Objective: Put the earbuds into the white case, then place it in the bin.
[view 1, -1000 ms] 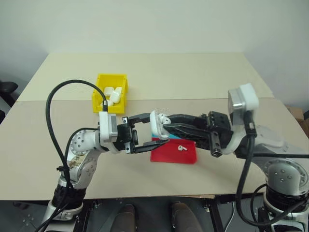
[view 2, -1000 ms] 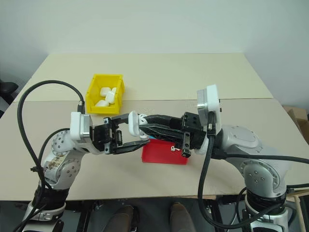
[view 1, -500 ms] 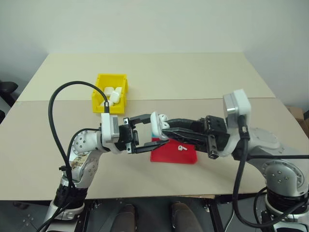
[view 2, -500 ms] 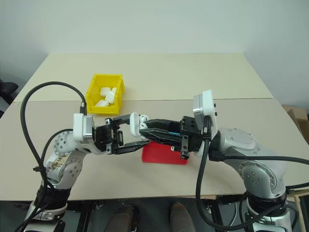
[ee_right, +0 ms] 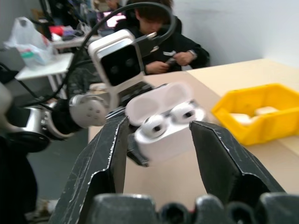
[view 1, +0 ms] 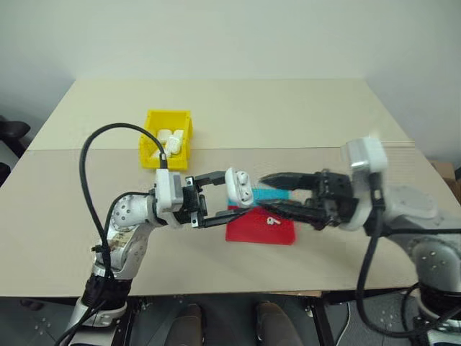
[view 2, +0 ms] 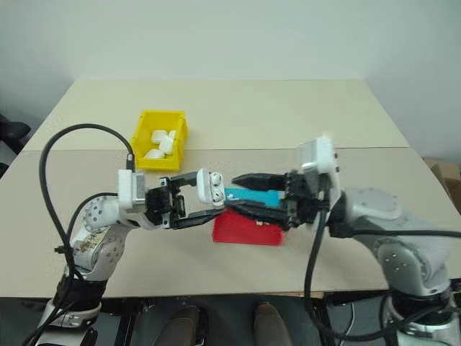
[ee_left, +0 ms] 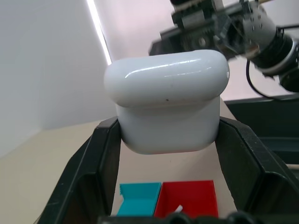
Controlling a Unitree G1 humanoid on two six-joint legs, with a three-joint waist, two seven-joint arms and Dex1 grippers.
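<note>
Left eye view shows the white case (view 1: 238, 189) held above the table (view 1: 288, 115), clamped between the two black fingers of the left gripper (view 1: 232, 202). Its lid is open, and in the right wrist view both earbuds (ee_right: 170, 119) sit in their sockets inside it. The right gripper (view 1: 267, 192) is just beside the case, pointing at it, with its fingers spread apart and holding nothing. Below them lie the red tray (view 1: 261, 229), with one small white earbud (view 1: 271, 220) on it, and the blue tray (view 2: 248, 196) next to it. The bin (view 1: 167, 138) stands further back on the robot's left, with several white cases (view 1: 168, 140) inside.
</note>
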